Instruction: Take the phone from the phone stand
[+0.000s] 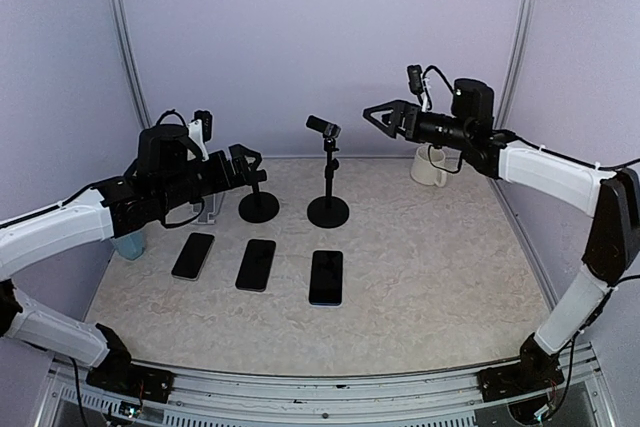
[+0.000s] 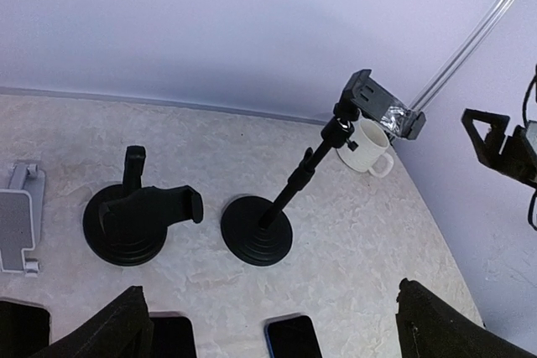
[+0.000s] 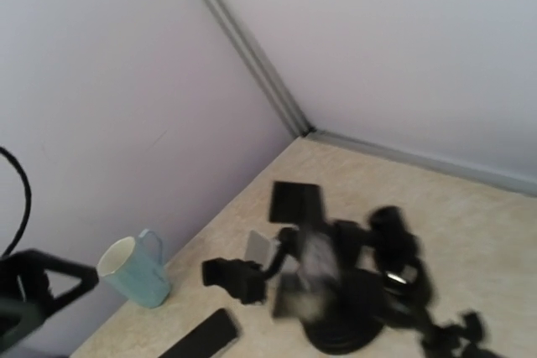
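Note:
A tall black phone stand (image 1: 328, 209) stands mid-table, its clamp (image 1: 322, 127) tilted; in the left wrist view its clamp (image 2: 382, 106) holds no phone. A short black stand (image 1: 258, 205) is to its left. Three dark phones lie flat in a row in front: left (image 1: 193, 255), middle (image 1: 256, 264), right (image 1: 326, 277). My left gripper (image 1: 245, 165) is open and empty, hovering above the short stand, with its fingers (image 2: 109, 329) wide apart. My right gripper (image 1: 385, 117) is open and empty, high up, right of the tall stand's clamp. The right wrist view is blurred.
A white mug (image 1: 430, 167) stands at the back right. A teal mug (image 1: 130, 244) stands at the left edge, also in the right wrist view (image 3: 138, 270). A small white stand (image 2: 18, 220) sits left of the short black stand. Walls enclose the table.

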